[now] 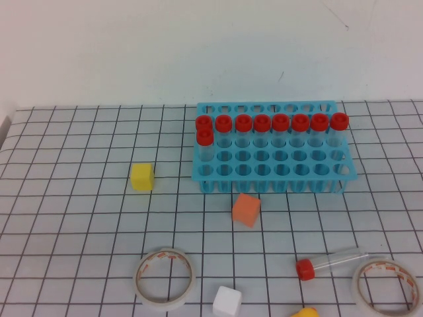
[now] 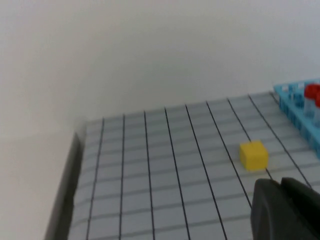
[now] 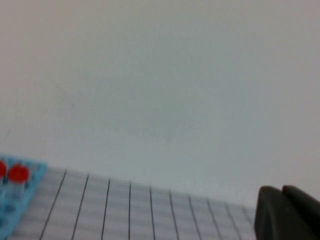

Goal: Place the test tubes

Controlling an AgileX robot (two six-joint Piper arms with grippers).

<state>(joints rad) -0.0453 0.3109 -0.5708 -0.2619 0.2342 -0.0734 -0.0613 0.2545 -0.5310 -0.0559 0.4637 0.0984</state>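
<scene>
Since the loose tube (image 1: 330,262) lies flat in the high view, apart from the rack (image 1: 271,186) and with no gripper shown, it should be taken mid-barrel and stood over a free hole. In the left wrist view the left gripper (image 2: 281,187) hangs clenched and empty over the table (image 2: 150,165), the rack cut off ahead. In the right wrist view the right gripper (image 3: 282,192) is clenched likewise, with the tube unseen.

No legible text anywhere; red marks, perhaps print, inside tape rolls (image 1: 163,302) unreadable.
</scene>
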